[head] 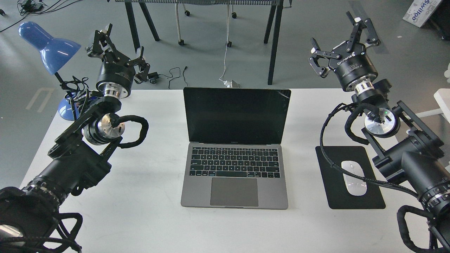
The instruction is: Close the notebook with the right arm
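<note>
So the laptop [234,154] is sitting dead center on the white table [147,211], lid up, screen black and facing the camera, keyboard and trackpad toward the near edge. Nothing is touching it.

The right arm [404,154] comes in from the lower right corner, well off to the right of the laptop. Its gripper [342,44] is raised past the far right of the laptop, out over the back edge of the table, and the two fingers are spread wide apart with nothing between them. You can read the ROBOTIQ lettering on the body, upside down.

The left arm [70,158] mirrors it on the other side of the laptop. Its gripper [121,45] is up near the far left, fingers also splayed wide and empty.

To the right of the laptop there's a black mouse pad [372,196] with a white mouse [354,177] lying on it, partly under the right arm's braided cable. Far left of the laptop, behind the left gripper, a blue desk lamp [49,47] stands at the table corner. Behind the laptop, past the table, grey floor [211,63] with some dark table legs and loose cables.
</note>
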You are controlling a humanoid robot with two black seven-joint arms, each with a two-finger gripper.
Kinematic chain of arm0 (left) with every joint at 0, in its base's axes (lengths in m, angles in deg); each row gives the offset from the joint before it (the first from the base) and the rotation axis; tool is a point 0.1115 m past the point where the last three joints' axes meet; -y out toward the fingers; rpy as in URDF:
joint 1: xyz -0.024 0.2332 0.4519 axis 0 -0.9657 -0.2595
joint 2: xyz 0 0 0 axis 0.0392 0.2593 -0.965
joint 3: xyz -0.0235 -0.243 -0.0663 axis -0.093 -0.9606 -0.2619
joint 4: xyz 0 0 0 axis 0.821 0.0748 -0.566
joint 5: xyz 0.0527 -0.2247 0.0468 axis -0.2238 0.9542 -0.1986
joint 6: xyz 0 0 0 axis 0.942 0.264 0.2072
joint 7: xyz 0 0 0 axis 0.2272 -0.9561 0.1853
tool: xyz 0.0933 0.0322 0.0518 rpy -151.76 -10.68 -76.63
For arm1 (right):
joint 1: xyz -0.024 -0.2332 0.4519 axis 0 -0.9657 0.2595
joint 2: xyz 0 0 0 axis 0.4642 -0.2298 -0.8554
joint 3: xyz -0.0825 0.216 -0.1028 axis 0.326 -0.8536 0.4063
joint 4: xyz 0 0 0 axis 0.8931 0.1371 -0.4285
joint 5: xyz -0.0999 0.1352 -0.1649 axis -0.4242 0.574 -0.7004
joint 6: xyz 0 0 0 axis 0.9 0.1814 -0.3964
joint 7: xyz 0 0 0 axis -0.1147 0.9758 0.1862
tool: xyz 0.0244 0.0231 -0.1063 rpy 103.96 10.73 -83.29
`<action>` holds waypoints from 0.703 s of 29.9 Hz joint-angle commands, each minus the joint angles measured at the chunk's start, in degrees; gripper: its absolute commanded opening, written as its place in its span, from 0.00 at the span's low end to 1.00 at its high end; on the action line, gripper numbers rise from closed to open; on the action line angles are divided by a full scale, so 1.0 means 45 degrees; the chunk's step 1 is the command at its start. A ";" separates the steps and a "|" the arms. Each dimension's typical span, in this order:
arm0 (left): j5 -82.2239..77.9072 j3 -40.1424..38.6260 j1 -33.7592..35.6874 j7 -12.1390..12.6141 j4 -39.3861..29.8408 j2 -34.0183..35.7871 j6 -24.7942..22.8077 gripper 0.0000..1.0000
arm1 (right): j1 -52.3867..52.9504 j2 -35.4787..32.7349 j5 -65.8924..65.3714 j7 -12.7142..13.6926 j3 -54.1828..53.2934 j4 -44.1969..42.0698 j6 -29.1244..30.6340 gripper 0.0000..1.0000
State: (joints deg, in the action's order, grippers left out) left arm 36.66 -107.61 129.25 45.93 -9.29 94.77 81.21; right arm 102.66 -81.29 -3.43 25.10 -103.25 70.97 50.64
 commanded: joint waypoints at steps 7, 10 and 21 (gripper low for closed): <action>-0.0137 0.0019 -0.0022 0.0000 -0.0039 -0.0020 0.0020 1.00 | 0.0004 -0.0007 0.0000 0.0000 0.0005 -0.0006 0.0000 1.00; -0.0117 0.0019 -0.0022 0.0000 -0.0039 0.0000 0.0019 1.00 | 0.0004 0.0012 0.0000 0.0000 0.0044 0.0013 -0.0019 1.00; -0.0117 0.0019 -0.0022 0.0000 -0.0039 0.0000 0.0019 1.00 | 0.2636 -0.0358 -0.0761 0.0137 0.3788 -0.0006 -0.1912 1.00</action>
State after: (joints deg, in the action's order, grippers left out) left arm 36.12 -107.53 129.15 45.93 -9.48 94.77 81.27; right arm 109.71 -82.11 -5.58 25.71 -93.50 71.46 44.24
